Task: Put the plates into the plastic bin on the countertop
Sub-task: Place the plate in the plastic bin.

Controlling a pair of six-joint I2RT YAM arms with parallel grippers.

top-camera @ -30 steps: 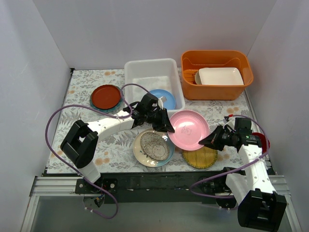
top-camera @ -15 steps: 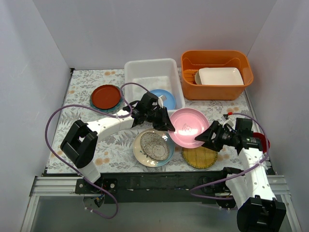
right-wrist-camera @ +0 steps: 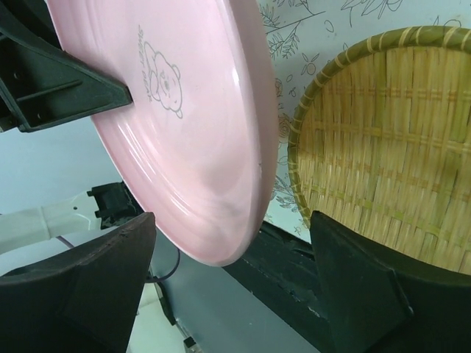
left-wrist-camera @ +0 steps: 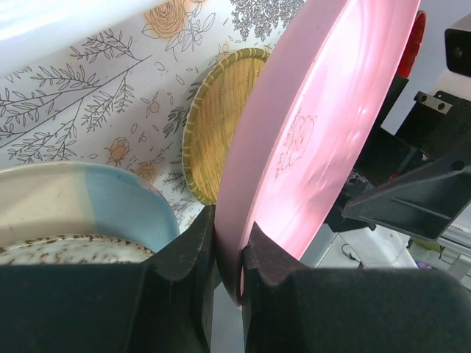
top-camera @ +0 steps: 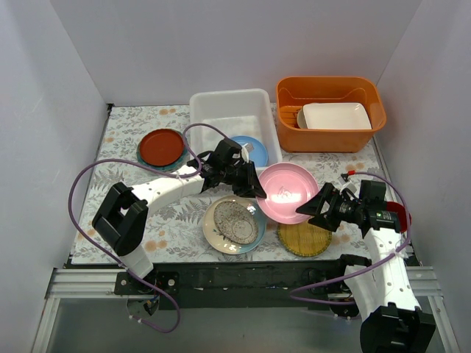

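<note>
A pink plate [top-camera: 288, 193] hangs tilted above the countertop [top-camera: 125, 132], and my left gripper [top-camera: 255, 190] is shut on its left rim. In the left wrist view both fingers [left-wrist-camera: 193, 254] pinch the pink plate's [left-wrist-camera: 324, 132] edge. My right gripper [top-camera: 312, 209] is open at the plate's right edge. In the right wrist view its jaws stand wide on either side of the rim of the pink plate [right-wrist-camera: 176, 125] without touching it. The plastic bin [top-camera: 232, 118] stands behind, with a light blue plate [top-camera: 248, 149] at its front right corner.
A speckled teal-rimmed plate [top-camera: 234, 224] and a woven yellow plate [top-camera: 305, 237] lie under the arms. A red-brown plate [top-camera: 162, 147] sits stacked on a teal one at the left. The orange tub [top-camera: 330, 136] holds a white rectangular dish [top-camera: 336, 116]. A small red cup [top-camera: 402, 214] is beside the right arm.
My right gripper has opened and let go of the pink plate's rim. The left gripper still holds the plate, which has hardly moved.
</note>
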